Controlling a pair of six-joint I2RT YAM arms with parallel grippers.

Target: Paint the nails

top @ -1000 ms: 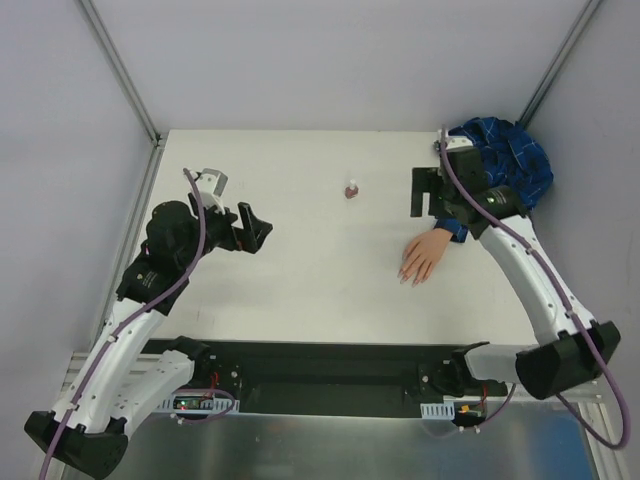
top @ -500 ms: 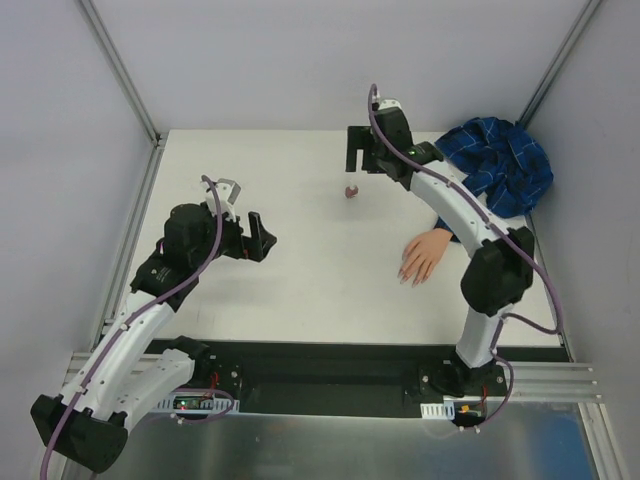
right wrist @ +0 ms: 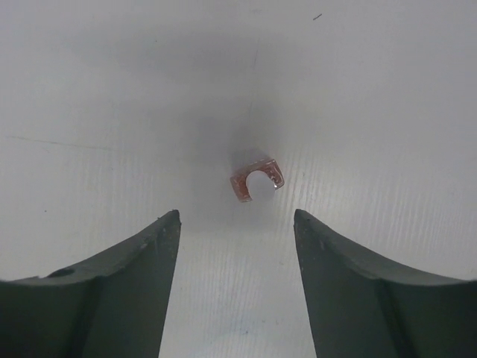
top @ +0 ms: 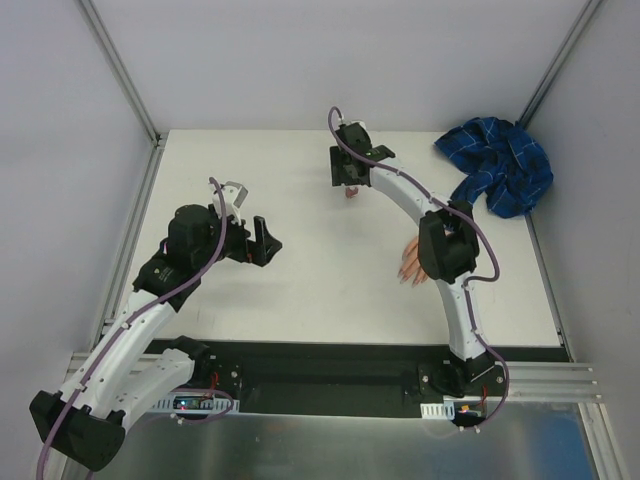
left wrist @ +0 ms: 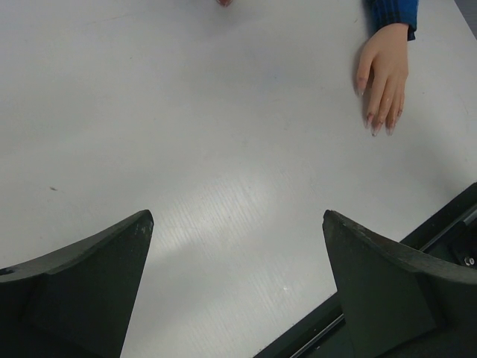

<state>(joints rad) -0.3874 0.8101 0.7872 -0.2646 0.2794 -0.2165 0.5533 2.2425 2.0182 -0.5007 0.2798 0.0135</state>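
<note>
The right gripper [right wrist: 236, 216] is spread open and empty. Its two dark fingers [right wrist: 112, 283] are parted wider than the tiny pinkish bottle [right wrist: 256, 181], which is seen from above on the table [right wrist: 387, 112], just ahead of the fingertips and roughly centred in the gap. No contact with the bottle is seen. From the top camera this gripper [top: 345, 172] is held over the bottle [top: 350, 193] towards the far edge of the table [top: 300, 290]. Bare surface lies all round it.

The left gripper [left wrist: 237, 216] is also released, with its jaws wide apart and nothing between them. The fake hand [left wrist: 384, 71] lies flat ahead of it and to its right, well apart, with the nails [left wrist: 376, 125] at the fingertips pointing towards the near edge. The blue plaid sleeve [left wrist: 391, 11] begins at the wrist. The black rail [left wrist: 447, 224] along the near table edge is seen to the lower right of this gripper.

In the top view the left gripper [top: 266, 241] is held over open table. The fake hand [top: 410, 268] is partly covered by the right arm's elbow [top: 445, 245], and the sleeve [top: 500, 165] is bunched in the far right corner.
</note>
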